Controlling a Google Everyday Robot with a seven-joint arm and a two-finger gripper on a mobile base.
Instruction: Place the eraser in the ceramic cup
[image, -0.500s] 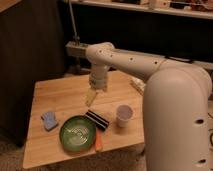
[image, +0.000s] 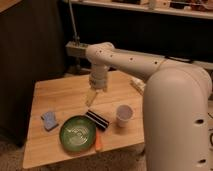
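Observation:
The eraser (image: 98, 119), a black block with thin pale stripes, lies flat on the wooden table (image: 55, 97) between the green plate and the ceramic cup. The ceramic cup (image: 123, 115), small, white and upright, stands to the right of the eraser. My gripper (image: 91, 97) hangs from the white arm, pointing down, above the table just behind and slightly left of the eraser. It holds nothing that I can see.
A green round plate (image: 78, 132) sits at the front of the table. A small blue sponge (image: 49, 120) lies at the left. An orange stick (image: 99, 143) lies by the plate's right rim near the front edge. My large white arm body (image: 175, 115) fills the right side.
The gripper has not moved. The objects on the table have not moved.

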